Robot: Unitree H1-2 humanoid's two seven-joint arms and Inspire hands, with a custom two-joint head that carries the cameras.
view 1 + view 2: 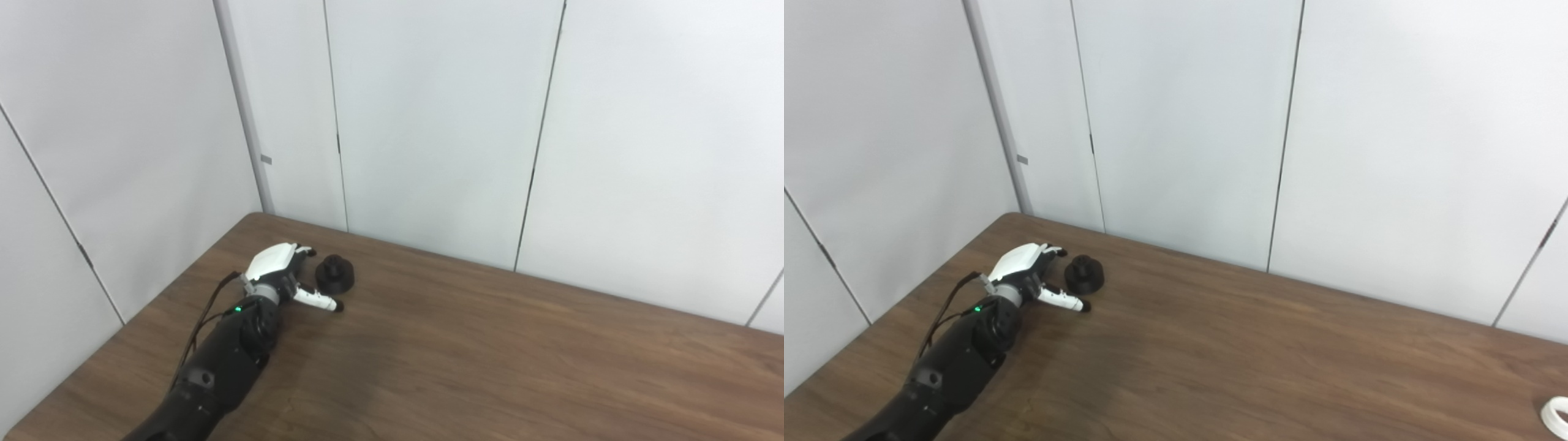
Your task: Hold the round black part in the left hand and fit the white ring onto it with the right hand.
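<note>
One round black part (334, 274) beside the open, empty left hand (283, 269); one white ring (1557, 416), apparently unlabelled, at the frame edge on the table (1249, 355).

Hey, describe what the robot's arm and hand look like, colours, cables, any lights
Only the left arm shows: a glossy black rounded shell with a small green light near the wrist and thin dark cables running along its outer side. The left hand has a white back plate, a grey wrist collar and white fingers with black tips.

no readable text, labels, brands or numbers anywhere (only a small grey tag (266, 159) on the wall strip, too tiny to read).
</note>
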